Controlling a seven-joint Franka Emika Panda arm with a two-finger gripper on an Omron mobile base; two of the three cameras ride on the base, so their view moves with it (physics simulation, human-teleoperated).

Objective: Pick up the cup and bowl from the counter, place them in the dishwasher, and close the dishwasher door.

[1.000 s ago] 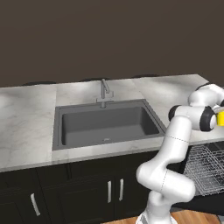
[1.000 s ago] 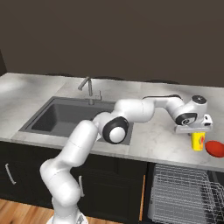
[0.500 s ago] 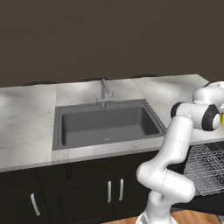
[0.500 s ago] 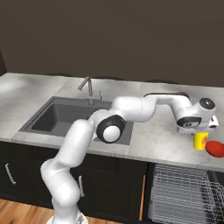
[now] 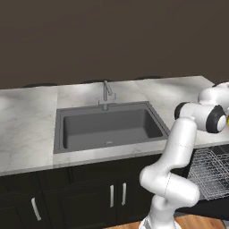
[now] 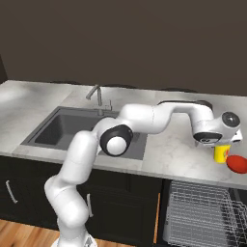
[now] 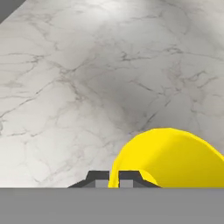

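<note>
My gripper point(image 7: 113, 179) is shut on the rim of the yellow cup point(image 7: 168, 157), whose wall runs between the two fingertips. Seen from the right base, the cup point(image 6: 222, 153) hangs under the hand at the counter's right end, right beside the red bowl point(image 6: 237, 164), which rests on the marble counter point(image 6: 178, 144). From the left base, a sliver of the cup point(image 5: 226, 123) shows at the right edge. Below the counter the dishwasher stands open with its wire rack point(image 6: 202, 212) pulled out; the rack point(image 5: 211, 172) lies over the lowered door point(image 5: 214, 206).
The dark sink point(image 5: 109, 127) with its metal tap point(image 5: 106, 91) takes up the counter's middle. Dark cabinets with silver handles point(image 5: 117, 194) run under the counter left of the dishwasher. My arm stretches across the counter's right half.
The hand has carried the cup a little further right, closer to the red bowl and to the counter's right end. The bowl and the rack have not moved.
</note>
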